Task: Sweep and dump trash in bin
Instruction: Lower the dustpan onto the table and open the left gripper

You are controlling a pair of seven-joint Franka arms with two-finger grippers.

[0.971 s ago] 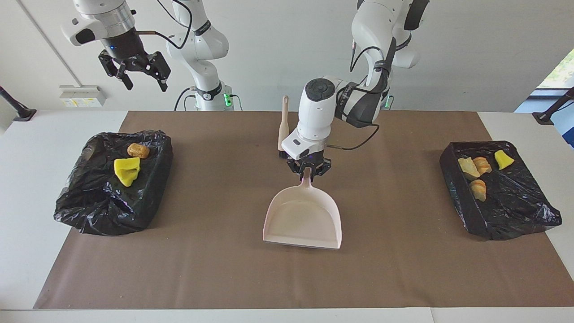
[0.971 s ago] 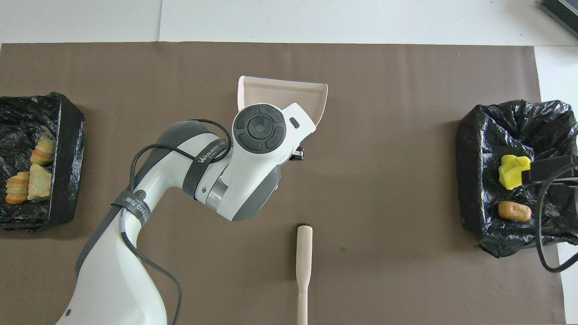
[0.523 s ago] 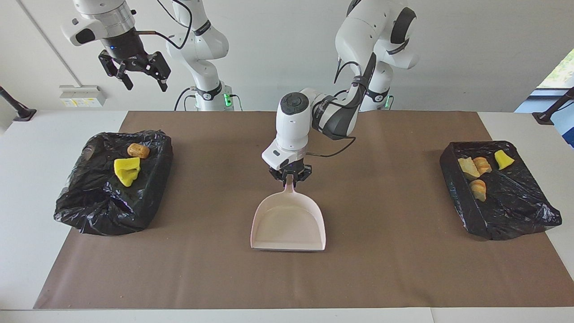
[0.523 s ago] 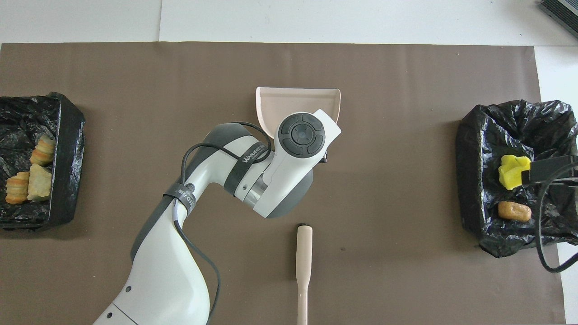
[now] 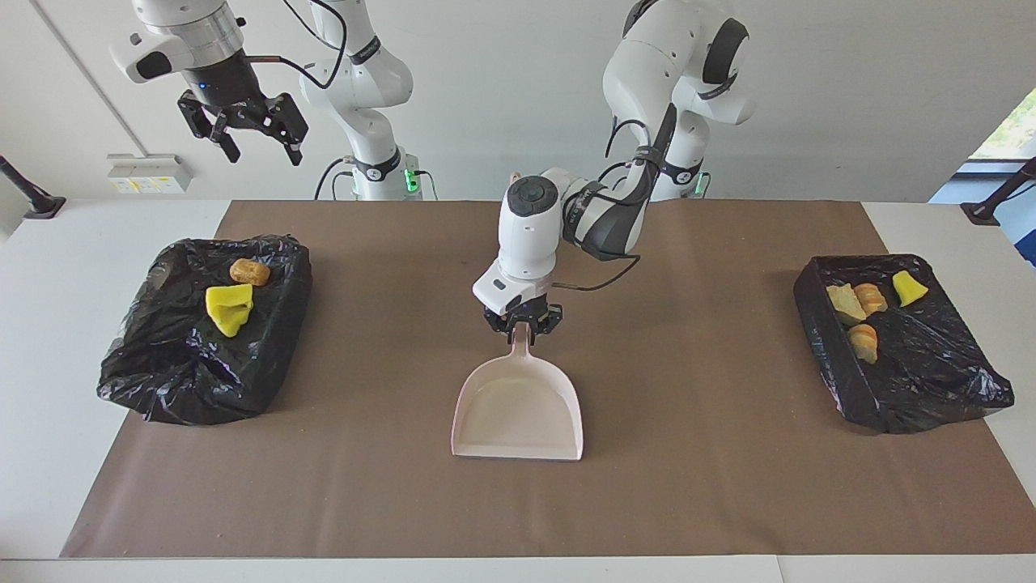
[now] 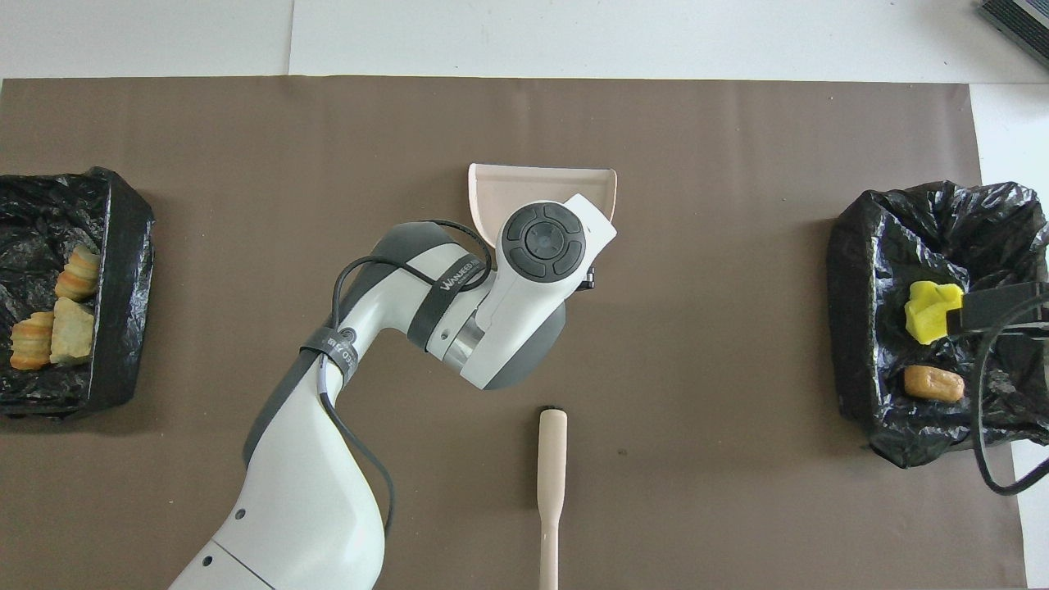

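The right pincer hangs released, high over the bin at its end of the desk, where a yellow lump and a brown lump lie. Mid-mat, the left pincer straddles the pink dustpan handle; whether it grips, I cannot tell. A brush lies nearer the robots. The other bin holds four lumps.
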